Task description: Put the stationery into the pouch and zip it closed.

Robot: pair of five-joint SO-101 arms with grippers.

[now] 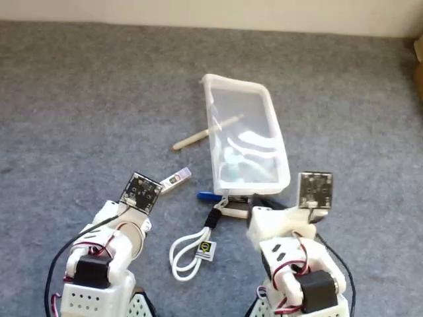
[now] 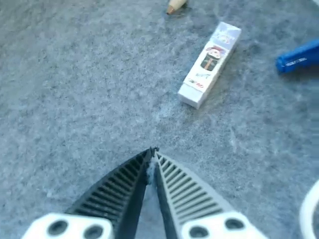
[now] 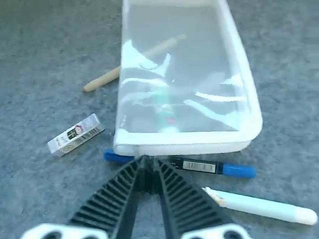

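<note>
Just at the right end effector (image 3: 146, 162), tips together, a blue pen (image 3: 199, 166), the pouch (image 3: 199, 142) behind it.

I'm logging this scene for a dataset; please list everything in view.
pouch: one, translucent white, mid-table
pencil: one, tan, partly overlapped by the pouch
small box: one, white, ahead of the left gripper
pen: one, blue, along the pouch's near edge
marker: one, white, beside the pen
cord loop: one, white, tagged, between the arms
carpet: grey, under everything
left gripper: one, black fingers shut, over carpet
right gripper: one, black fingers shut, at the pouch's near edge
</note>
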